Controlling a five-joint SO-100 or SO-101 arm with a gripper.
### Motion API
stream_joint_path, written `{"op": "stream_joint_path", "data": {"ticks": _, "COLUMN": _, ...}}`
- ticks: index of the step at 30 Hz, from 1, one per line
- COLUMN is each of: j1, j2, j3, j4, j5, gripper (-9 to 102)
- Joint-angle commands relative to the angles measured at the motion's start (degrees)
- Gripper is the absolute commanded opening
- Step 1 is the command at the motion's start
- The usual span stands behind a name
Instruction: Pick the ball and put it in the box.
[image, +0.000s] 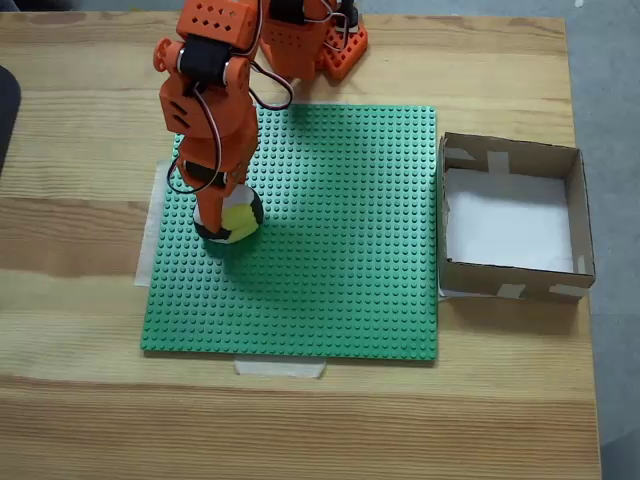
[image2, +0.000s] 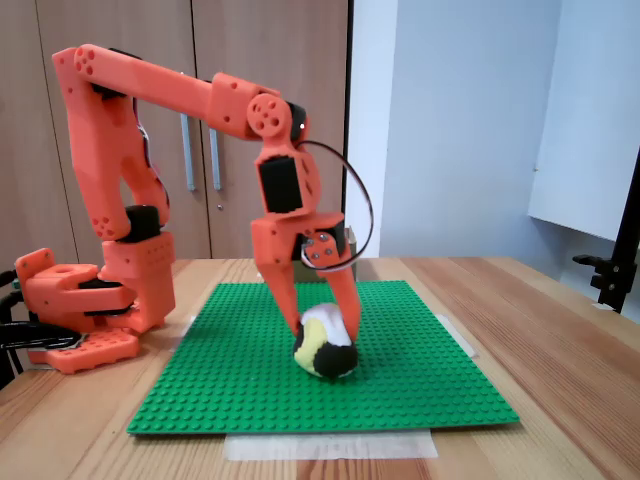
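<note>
The ball, soft with white, yellow and black patches, is on the left part of the green studded baseplate. The orange arm reaches down over it. My gripper straddles the ball, one finger pressed on each side, and is closing on it. The ball's underside looks level with the plate; I cannot tell whether it is lifted. The box, brown cardboard with a white floor and taped corners, stands open just off the plate's right edge in the fixed view from above.
The arm's orange base is mounted at the back of the wooden table. Strips of pale tape hold the plate down. Cabinet doors and a wall stand behind the table in the fixed view from the side.
</note>
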Motion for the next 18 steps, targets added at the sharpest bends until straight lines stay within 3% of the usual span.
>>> {"op": "stream_joint_path", "data": {"ticks": 1, "j1": -0.4, "j2": 1.3, "j3": -3.2, "j4": -0.5, "j5": -0.8, "gripper": 25}}
{"op": "stream_joint_path", "data": {"ticks": 18, "j1": 0.2, "j2": 1.4, "j3": -12.5, "j4": 4.7, "j5": -1.8, "gripper": 9}}
